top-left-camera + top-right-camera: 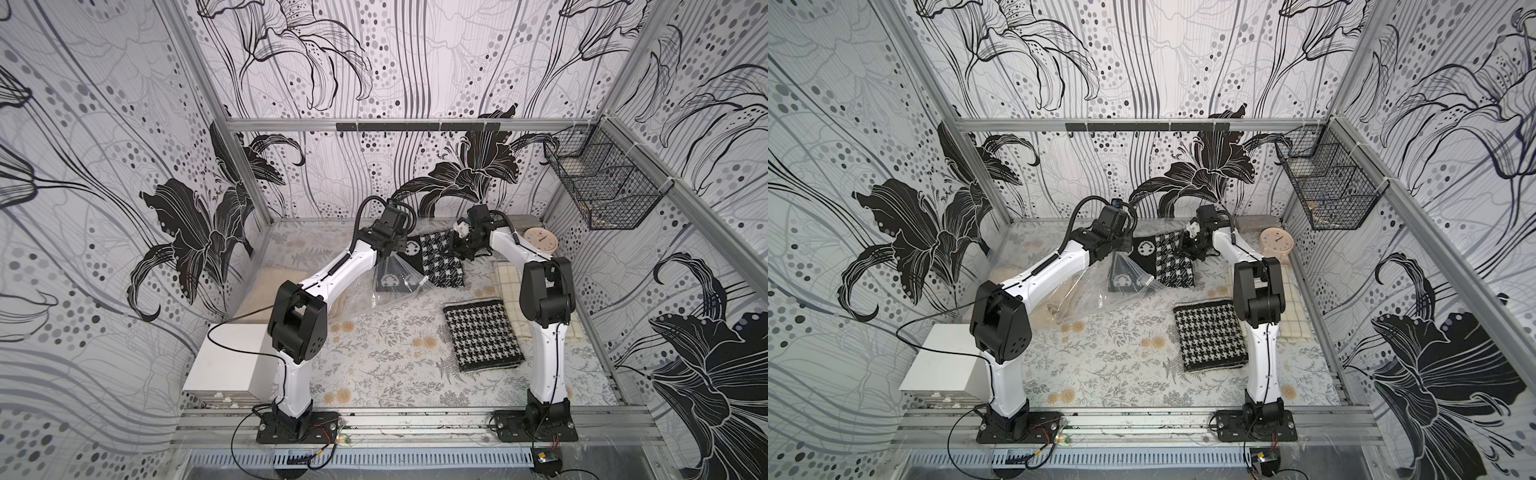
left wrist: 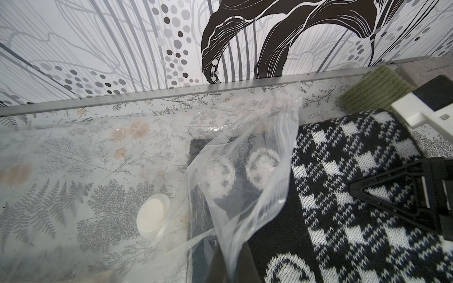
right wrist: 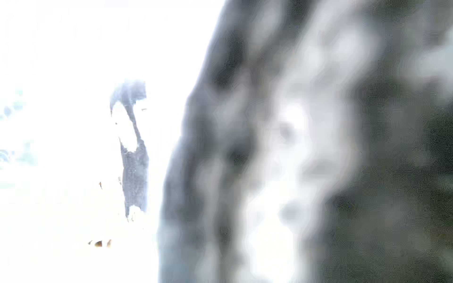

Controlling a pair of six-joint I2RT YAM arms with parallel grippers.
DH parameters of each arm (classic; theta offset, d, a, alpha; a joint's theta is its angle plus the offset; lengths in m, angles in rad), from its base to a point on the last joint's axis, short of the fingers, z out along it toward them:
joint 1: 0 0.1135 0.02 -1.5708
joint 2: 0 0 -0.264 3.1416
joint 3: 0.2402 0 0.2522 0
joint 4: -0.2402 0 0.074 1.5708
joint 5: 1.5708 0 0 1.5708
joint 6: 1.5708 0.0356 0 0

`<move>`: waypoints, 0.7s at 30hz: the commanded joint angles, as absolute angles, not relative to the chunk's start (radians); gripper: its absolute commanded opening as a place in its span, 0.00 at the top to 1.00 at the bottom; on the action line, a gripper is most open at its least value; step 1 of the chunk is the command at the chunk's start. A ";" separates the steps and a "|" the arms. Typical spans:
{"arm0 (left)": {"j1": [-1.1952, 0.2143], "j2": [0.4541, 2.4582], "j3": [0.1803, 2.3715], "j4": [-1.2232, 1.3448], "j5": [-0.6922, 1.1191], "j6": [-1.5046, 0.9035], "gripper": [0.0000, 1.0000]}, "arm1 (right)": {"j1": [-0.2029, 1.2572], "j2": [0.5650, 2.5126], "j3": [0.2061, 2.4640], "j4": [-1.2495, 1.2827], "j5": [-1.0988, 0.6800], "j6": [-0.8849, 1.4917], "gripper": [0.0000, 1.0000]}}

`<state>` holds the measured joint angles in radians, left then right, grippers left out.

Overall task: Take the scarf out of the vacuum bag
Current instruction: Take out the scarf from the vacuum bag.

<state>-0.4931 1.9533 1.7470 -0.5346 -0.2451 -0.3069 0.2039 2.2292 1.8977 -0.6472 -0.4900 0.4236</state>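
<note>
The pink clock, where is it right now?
In both top views the pink clock stands at the far right corner of the table, beside the right arm and below the wire basket.

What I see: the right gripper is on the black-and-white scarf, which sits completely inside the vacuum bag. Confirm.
Not completely: the scarf is partly inside the vacuum bag; the left wrist view shows its checked end outside the plastic. The right gripper is on it.

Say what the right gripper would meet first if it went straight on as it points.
The scarf: the right gripper looks pressed against its houndstooth fabric, with the vacuum bag beyond; exact depth is unclear.
</note>
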 commanded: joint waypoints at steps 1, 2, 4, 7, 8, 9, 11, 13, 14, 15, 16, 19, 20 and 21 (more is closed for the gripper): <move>-0.495 1.921 1.731 -0.487 -0.267 -0.303 1.00 | 0.214 2.151 1.966 -0.751 -0.421 0.370 1.00; -0.494 1.922 1.731 -0.487 -0.267 -0.303 1.00 | 0.215 2.147 1.983 -0.771 -0.398 0.363 1.00; -0.492 1.920 1.731 -0.487 -0.272 -0.303 1.00 | 0.215 2.137 2.008 -0.810 -0.354 0.349 1.00; -0.490 1.920 1.738 -0.499 -0.297 -0.304 1.00 | 0.215 2.119 2.043 -0.865 -0.286 0.331 1.00; -0.490 1.919 1.741 -0.503 -0.304 -0.304 1.00 | 0.215 2.109 2.053 -0.879 -0.266 0.325 1.00; -0.489 1.920 1.743 -0.506 -0.310 -0.305 1.00 | 0.215 2.103 2.061 -0.892 -0.248 0.322 1.00; -0.488 1.920 1.748 -0.508 -0.322 -0.305 1.00 | 0.215 2.086 2.086 -0.925 -0.206 0.307 1.00; -0.486 1.922 1.757 -0.514 -0.322 -0.305 1.00 | 0.215 2.075 2.115 -0.959 -0.164 0.293 1.00; -0.488 1.922 1.758 -0.515 -0.322 -0.305 1.00 | 0.214 2.069 2.132 -0.977 -0.145 0.285 1.00; -0.487 1.923 1.759 -0.513 -0.323 -0.304 1.00 | 0.215 2.065 2.143 -0.991 -0.131 0.278 1.00; -0.486 1.922 1.760 -0.511 -0.321 -0.305 1.00 | 0.215 2.063 2.163 -1.009 -0.112 0.270 1.00; -0.487 1.922 1.759 -0.512 -0.321 -0.307 1.00 | 0.215 2.068 2.221 -1.070 -0.063 0.250 1.00; -0.486 1.922 1.759 -0.513 -0.322 -0.307 1.00 | 0.214 2.070 2.235 -1.085 -0.046 0.245 1.00; -0.486 1.921 1.759 -0.514 -0.324 -0.307 1.00 | 0.215 2.070 2.244 -1.096 -0.031 0.240 1.00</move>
